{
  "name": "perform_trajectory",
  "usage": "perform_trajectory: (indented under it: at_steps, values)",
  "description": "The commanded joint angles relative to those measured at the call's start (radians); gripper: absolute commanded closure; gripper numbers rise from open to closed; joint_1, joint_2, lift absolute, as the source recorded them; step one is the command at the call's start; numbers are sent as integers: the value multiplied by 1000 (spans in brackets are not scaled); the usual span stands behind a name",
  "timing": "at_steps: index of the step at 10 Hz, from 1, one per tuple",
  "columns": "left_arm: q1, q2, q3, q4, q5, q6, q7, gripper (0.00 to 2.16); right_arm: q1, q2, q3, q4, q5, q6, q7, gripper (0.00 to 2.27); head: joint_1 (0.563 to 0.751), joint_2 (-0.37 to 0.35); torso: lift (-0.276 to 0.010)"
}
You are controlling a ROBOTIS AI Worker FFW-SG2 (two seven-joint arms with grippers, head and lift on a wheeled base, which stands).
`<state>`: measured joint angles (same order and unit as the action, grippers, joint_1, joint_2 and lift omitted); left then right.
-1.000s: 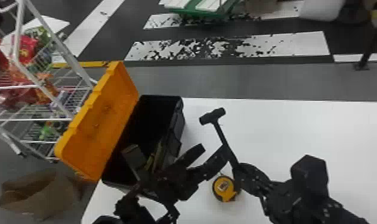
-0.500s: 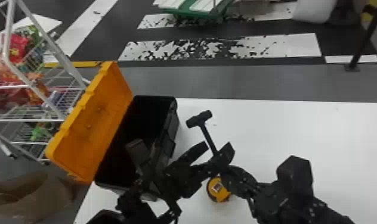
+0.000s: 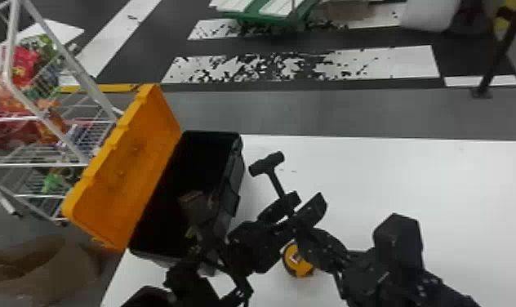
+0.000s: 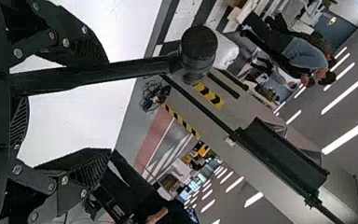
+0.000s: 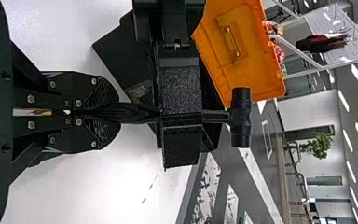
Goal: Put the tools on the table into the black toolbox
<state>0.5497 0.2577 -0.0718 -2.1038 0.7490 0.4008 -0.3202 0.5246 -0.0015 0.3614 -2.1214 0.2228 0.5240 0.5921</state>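
Note:
The black hammer (image 3: 266, 163) is above the white table, its handle running down to my right gripper (image 3: 303, 236). In the right wrist view my right gripper (image 5: 106, 113) is shut on the handle of the hammer (image 5: 241, 117). My left gripper (image 3: 297, 209) stands open around the handle between the hammer head and my right gripper. Seen from the left wrist, the hammer (image 4: 198, 49) passes between the spread fingers of my left gripper (image 4: 108, 105). A yellow and black tape measure (image 3: 297, 261) lies on the table below the grippers. The black toolbox (image 3: 237, 163) is open at the left, partly hidden by my left arm.
The toolbox's orange lid (image 3: 124, 167) leans open to the left. Beyond it stands a white wire cart (image 3: 45, 163) with colourful packages, and a brown bag or box (image 3: 41, 269) is on the floor. The white table (image 3: 432, 175) extends to the right.
The hammer and my right gripper have moved left. My left gripper has shifted slightly right relative to the toolbox, and the handle now runs between its fingers.

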Motion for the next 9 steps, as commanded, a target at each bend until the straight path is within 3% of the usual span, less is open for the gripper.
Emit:
perform_trajectory:
  at_steps: [1,2,4,6,7,8,9]
  values:
    - [-2,0,-2,4,-5,0,3,1089,-2,2,-2,1,0,0,2,2243,695,242,-39]
    - [-5,2,-2,2,-10,3,-5,1504,-2,2,-2,1,-2,0,2,2243,695,241,-39]
    - [-11,2,-2,7,-37,7,-28,2084,-6,2,-2,1,-2,0,2,2243,695,238,-39]
    - [-13,0,1,13,-49,3,-42,2135,-8,2,-5,1,-8,-3,0,2169,695,234,-39]
    - [-14,0,1,16,-49,3,-49,2135,-8,2,-9,3,-23,-3,0,1791,695,233,-39]
    - [-14,0,3,18,-51,3,-54,2135,-3,2,-9,1,-34,-3,0,930,695,234,-39]
    - [-14,0,4,22,-51,3,-60,2135,3,2,-9,-2,-37,-6,-2,218,695,235,-39]
